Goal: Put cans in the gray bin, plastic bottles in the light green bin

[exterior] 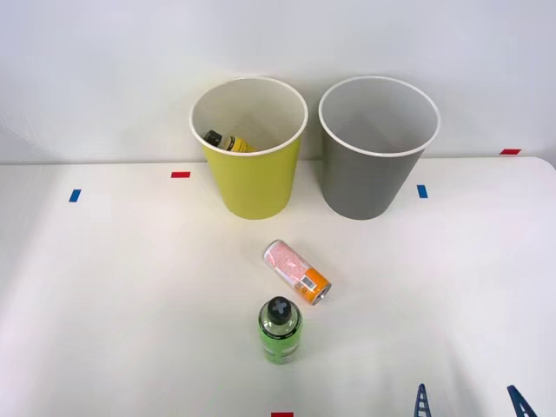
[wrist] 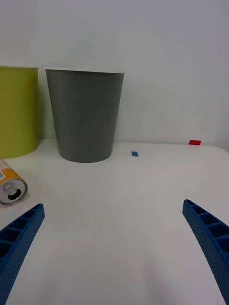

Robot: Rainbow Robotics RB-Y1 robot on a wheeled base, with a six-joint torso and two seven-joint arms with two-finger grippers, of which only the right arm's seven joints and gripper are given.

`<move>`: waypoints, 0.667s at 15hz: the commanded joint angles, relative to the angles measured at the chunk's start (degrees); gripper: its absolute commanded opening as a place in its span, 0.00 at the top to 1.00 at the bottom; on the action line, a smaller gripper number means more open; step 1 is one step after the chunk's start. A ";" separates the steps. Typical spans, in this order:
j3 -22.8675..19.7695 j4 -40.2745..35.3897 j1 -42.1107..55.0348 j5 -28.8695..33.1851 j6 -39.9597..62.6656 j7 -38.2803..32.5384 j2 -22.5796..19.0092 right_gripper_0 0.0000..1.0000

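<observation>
Front view: white tabletop (exterior: 104, 295) carries tape marks, red (exterior: 180, 175) and blue (exterior: 75, 195) on the left, blue (exterior: 422, 191) and red (exterior: 510, 151) on the right, another red (exterior: 281, 414) at the near edge. Nothing stands between the tool (exterior: 470, 401) and the bins. Tool is released, blue fingers (wrist: 19, 236) spread wide, low over the tabletop at near right, holding nothing. Can (exterior: 297, 271) lies on its side mid-tabletop, orange end toward the robot. Green bottle (exterior: 280, 329) stands just in front of it, black cap on top. Light green bin (exterior: 252, 178) holds the yellow-orange bottle (exterior: 226, 141). Gray bin (exterior: 369, 178) beside it, apart; inside looks bare.
</observation>
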 commanded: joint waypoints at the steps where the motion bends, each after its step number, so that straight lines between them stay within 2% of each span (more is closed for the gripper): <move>1: 3.09 0.01 0.04 -5.61 0.09 3.02 -2.27 0.00; 10: 4.50 0.01 0.75 -8.42 1.85 3.90 -2.71 0.00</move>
